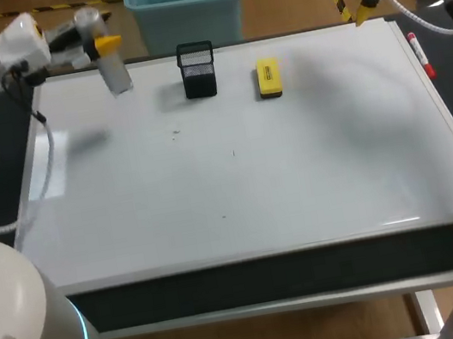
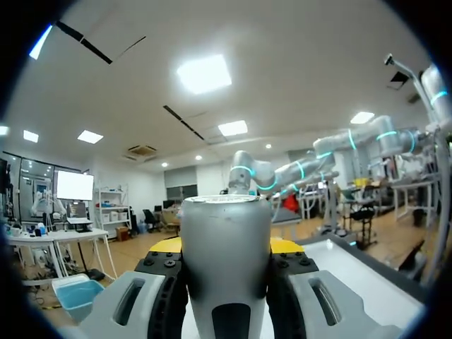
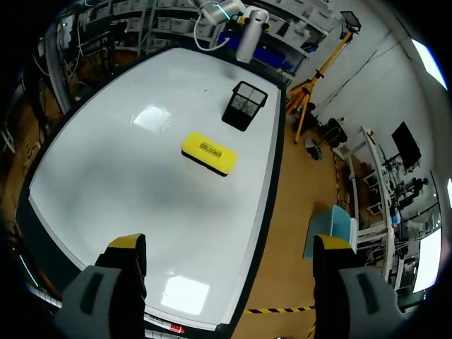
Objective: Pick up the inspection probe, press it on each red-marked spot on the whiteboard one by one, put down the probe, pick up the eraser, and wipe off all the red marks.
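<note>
The silver-grey cylindrical inspection probe (image 1: 115, 70) is hanging tilted over the far left corner of the white rectangular whiteboard (image 1: 239, 193). Its lower end is not touching the surface. The left gripper (image 1: 106, 47) is holding it: in the left wrist view the two fingers (image 2: 164, 282) are pressing against opposite sides of the probe's body (image 2: 226, 261), clamping it, with the yellow tips just showing behind it.

The right gripper (image 3: 229, 244) is hovering above the far right corner of the board. Its fingers (image 3: 126, 248) are standing wide apart and gripping nothing.

You are seeing the yellow rectangular block eraser (image 1: 269, 78) lying flat near the far edge of the board, right of centre. The black wire mesh holder (image 1: 197, 70) is standing upright just to its left, apart from it, between the eraser and the probe. A red-capped marker (image 1: 420, 55) is lying along the board's right edge, near the far corner.

A few small dark specks (image 1: 175, 131) are showing on the board in front of the mesh holder.
</note>
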Available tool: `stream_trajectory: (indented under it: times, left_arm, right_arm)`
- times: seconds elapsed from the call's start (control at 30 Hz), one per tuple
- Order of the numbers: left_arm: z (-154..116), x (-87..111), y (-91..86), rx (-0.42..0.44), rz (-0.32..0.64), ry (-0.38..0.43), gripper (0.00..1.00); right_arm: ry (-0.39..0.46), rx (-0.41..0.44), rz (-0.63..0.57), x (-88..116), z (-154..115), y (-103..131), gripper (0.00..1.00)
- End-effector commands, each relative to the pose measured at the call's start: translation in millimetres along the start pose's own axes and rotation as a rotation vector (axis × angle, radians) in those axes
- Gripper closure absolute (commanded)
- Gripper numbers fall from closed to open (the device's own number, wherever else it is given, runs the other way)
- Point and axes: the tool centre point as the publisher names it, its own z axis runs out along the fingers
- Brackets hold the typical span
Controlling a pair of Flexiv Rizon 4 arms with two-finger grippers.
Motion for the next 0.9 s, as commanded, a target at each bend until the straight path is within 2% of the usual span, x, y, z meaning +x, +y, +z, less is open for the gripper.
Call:
stream_trajectory:
  times: [0.03,0.3,0.5,0.67,0.9]
  left_arm:
    - [18,-40.4,-2.6,0.036,-0.033,0.245,1.0]
    - [54,-54.3,-13.7,0.041,-0.051,0.338,1.0]
    - [80,-53.8,-17.3,0.051,-0.067,0.406,1.0]
    - [100,-49.4,-12.7,0.069,-0.092,0.454,1.0]
    - [121,-43.1,-0.1,0.042,-0.12,0.476,1.0]
  right_arm:
    - [0.003,0.003,-0.001,0,-1,0,0.0]
    - [0.003,0.003,-0.001,0,-1,0,0.0]
    - [0.003,0.003,-0.001,0,-1,0,0.0]
    - [0.003,0.003,-0.001,0,-1,0,0.0]
    - [0.003,0.003,-0.001,0,-1,0,0.0]
